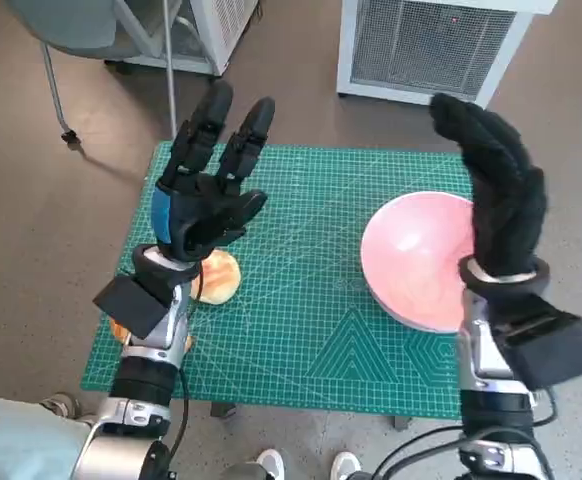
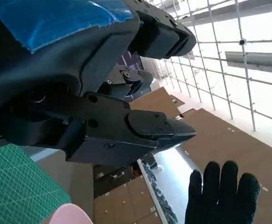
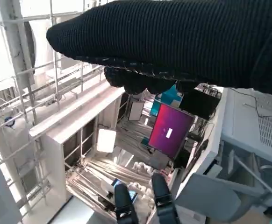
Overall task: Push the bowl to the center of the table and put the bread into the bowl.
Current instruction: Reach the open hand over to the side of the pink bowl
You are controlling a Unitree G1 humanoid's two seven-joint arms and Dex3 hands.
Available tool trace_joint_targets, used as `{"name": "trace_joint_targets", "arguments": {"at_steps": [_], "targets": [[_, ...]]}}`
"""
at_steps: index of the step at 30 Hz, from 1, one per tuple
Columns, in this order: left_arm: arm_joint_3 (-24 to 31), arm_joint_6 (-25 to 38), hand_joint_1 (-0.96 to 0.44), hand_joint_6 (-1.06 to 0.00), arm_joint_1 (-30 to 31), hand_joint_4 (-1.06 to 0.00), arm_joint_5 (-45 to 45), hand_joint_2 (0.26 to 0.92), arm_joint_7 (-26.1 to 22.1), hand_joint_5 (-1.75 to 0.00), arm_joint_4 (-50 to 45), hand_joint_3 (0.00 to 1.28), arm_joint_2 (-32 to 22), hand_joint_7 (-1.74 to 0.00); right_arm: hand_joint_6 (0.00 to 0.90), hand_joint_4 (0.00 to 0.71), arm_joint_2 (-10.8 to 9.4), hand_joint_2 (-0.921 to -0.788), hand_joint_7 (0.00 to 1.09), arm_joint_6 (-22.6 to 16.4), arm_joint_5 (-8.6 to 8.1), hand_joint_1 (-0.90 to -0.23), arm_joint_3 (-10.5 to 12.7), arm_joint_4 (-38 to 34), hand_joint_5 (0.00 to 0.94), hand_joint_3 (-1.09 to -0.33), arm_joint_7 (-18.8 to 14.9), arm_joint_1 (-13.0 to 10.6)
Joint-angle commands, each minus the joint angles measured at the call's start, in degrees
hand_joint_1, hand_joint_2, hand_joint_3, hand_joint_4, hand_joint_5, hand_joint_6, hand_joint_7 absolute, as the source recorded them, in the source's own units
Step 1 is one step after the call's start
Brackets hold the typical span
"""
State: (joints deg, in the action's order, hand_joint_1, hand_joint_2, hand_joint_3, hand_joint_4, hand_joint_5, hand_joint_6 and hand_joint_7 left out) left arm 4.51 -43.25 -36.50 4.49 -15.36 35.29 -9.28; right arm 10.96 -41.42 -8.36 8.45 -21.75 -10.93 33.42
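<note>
Head view: both hands raised, fingers spread and holding nothing, left hand (image 1: 203,195) above bread (image 1: 217,275), right hand (image 1: 499,195) beside the right-side bowl (image 1: 416,258), poised to push it across the tabletop (image 1: 301,330).

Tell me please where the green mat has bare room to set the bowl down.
The middle of the green cutting mat is bare, bordered by the round golden bread under the left hand and the pink plastic bowl beside the right hand. The mat's right side is crowded by bowl and glove.
</note>
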Motion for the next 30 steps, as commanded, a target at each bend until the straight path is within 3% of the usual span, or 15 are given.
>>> {"name": "trace_joint_targets", "arguments": {"at_steps": [1,9,19,25,30], "targets": [[0.96,-0.64,-0.16,-0.4,0.1,-0.36,0.82,0.921,-0.27,-0.01,-0.02,0.2,-1.25,-0.01,-0.001,0.304,1.65,-0.921,0.68,-1.83,0.4,-0.502,3.6,-4.91,0.012,-0.79,2.19,-2.43],[1.8,-1.08,-0.16,-0.4,0.41,-0.35,1.25,0.921,0.12,0.0,0.43,0.19,-1.72,0.0,-0.001,0.298,1.76,-0.921,0.63,-3.66,6.44,-0.516,7.32,-8.84,0.008,-0.782,11.55,-5.43],[1.56,-0.95,-0.16,-0.39,0.89,-0.34,0.15,0.921,1.52,0.0,0.48,0.19,-1.02,0.0,-0.001,0.29,3.69,-0.921,0.64,-5.71,9.91,-0.47,8.96,-15.95,0.003,-0.821,16.69,-9.3],[1.36,-0.32,-0.16,-0.4,0.99,-0.36,0.22,0.921,1.57,-0.01,0.13,0.19,-0.89,0.0,-0.001,0.286,3.77,-0.921,0.62,-5.58,9.57,-0.439,9.16,-22.32,0.001,-0.854,18.34,-9.47],[1.21,0.13,-0.16,-0.4,0.82,-0.37,0.09,0.921,1.61,-0.01,-0.07,0.2,-1.01,-0.01,-0.001,0.277,2.53,-0.921,0.6,-4.86,7.36,-0.444,9.13,-27.89,0.0,-0.864,17.49,-7.63]]}}
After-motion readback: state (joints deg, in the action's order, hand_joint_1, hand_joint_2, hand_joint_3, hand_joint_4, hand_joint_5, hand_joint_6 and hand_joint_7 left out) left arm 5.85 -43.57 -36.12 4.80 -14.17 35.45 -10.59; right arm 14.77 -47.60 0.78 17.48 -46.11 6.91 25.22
